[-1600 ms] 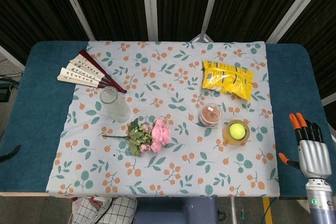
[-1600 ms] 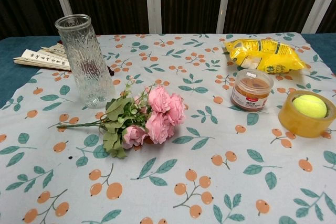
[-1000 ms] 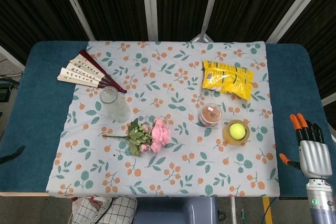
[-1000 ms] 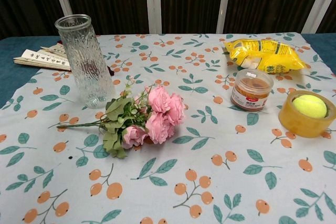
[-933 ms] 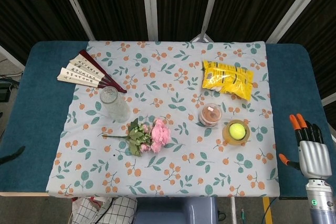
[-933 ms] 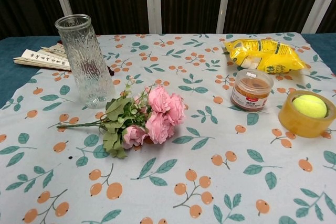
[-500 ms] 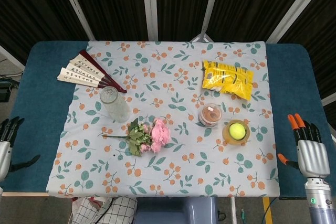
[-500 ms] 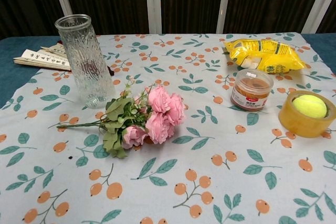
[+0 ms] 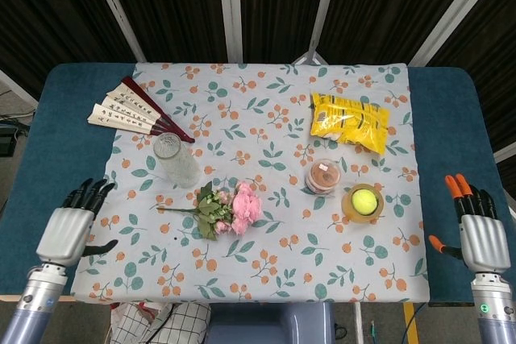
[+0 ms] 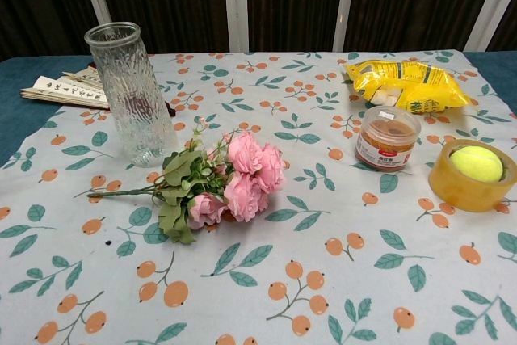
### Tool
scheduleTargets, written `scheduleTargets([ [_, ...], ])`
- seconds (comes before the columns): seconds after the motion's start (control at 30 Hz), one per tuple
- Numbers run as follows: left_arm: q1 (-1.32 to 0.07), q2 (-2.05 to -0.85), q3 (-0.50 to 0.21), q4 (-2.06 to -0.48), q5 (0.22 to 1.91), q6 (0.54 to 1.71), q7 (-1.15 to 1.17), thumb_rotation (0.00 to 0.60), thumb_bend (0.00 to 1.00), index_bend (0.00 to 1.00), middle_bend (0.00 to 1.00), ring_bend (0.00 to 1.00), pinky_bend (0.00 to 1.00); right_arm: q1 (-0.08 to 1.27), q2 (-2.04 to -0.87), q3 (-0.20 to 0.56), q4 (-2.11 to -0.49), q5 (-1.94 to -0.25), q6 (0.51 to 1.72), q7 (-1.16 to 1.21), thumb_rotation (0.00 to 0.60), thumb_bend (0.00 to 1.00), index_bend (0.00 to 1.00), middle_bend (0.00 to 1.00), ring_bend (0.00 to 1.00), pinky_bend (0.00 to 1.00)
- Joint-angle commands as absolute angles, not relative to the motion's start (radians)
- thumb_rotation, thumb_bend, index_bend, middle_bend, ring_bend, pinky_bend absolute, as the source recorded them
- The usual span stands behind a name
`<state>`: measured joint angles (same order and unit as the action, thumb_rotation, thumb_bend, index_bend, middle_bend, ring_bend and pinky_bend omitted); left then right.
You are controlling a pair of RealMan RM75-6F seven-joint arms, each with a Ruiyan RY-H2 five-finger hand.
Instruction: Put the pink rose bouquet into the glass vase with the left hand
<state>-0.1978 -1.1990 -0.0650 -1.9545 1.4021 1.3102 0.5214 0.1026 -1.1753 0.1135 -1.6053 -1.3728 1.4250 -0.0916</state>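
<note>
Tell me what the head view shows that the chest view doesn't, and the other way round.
Only the head view shows the left hand and right hand, both open at the table's near edge, holding nothing. Only the chest view shows the glass vase side on, upright and empty. Both show the pink rose bouquet lying beside the vase, the fan, the yellow snack bag, the small jar and the tennis ball in its tape roll.
</note>
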Motion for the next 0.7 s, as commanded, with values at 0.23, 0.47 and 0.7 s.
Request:
scheduleTargets([
  [0.23,-0.300,-1.373,-0.085,-1.955,1.328,1.232,0.674,0.600,0.08,0.10,0.09,0.02,0.16,0.102,-1.171,0.116,-1.600,-1.371,1.425,-0.076,0.600,0.16,0.06,0.00,0.00,0.03],
  [0.47,-0.353,-1.466,-0.104,-1.933,1.269,1.207,0.745,0.600,0.08,0.10,0.09,0.02,0.16,0.100,-1.167,0.118,-1.596,-1.368,1.426,-0.062,0.600,0.16,0.06,0.00,0.00,0.03],
  [0.7,-0.414,-1.565,-0.143,-1.905,1.191,1.214,0.850,0.600,0.08,0.10,0.09,0.02,0.16,0.100,-1.163,0.119,-1.593,-1.367,1.424,-0.050,0.600,0.16,0.06,0.00,0.00,0.03],
])
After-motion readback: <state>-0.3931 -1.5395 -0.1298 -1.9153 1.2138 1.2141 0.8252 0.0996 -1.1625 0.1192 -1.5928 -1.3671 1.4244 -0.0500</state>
